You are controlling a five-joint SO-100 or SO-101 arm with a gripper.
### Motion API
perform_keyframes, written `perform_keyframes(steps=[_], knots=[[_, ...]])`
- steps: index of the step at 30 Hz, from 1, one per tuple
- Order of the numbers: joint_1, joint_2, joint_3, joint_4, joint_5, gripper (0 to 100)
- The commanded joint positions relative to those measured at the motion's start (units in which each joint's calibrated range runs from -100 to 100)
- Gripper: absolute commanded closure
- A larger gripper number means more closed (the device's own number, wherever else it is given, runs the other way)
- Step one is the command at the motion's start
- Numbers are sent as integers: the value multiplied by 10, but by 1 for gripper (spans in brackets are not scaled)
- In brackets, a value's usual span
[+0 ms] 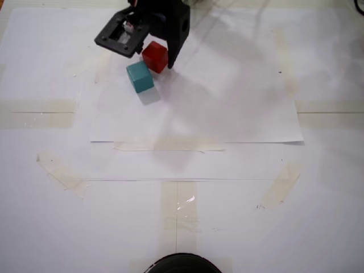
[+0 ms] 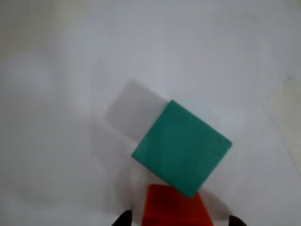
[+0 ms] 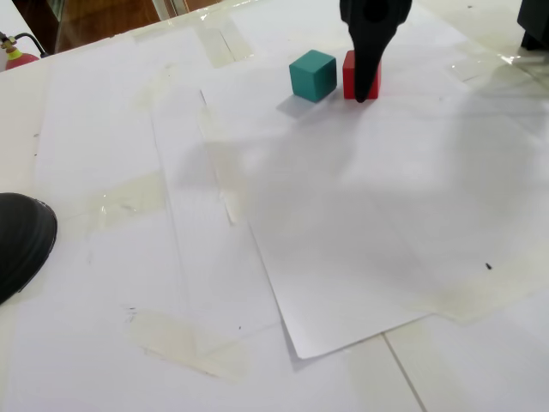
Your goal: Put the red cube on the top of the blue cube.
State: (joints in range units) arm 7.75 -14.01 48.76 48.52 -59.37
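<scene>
You have one red cube (image 1: 154, 57) and one blue cube (image 1: 140, 77), and both sit near the top of a fixed view, a bit left of the middle, on the white paper (image 1: 227, 108) that covers the desk (image 1: 45, 227). The two cubes are just beside each other, maybe touching at a corner. The red cube is not on top of the blue one yet, so the main job is still to do. Your fingers (image 1: 153, 54) are down around the red cube, one on each side. They look close to its sides, but you cannot tell for sure if they squeeze it yet. The red cube looks like it is on the paper. You still need to lift it, move it over the blue cube and set it down.
</scene>
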Motion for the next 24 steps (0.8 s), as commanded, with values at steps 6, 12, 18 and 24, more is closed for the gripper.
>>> perform_keyframes(steps=[6, 12, 18, 24], knots=[[9, 0, 7, -32, 9, 74], [11, 1, 8, -36, 12, 78], [13, 2, 9, -34, 14, 78], [13, 2, 13, -31, 14, 82]])
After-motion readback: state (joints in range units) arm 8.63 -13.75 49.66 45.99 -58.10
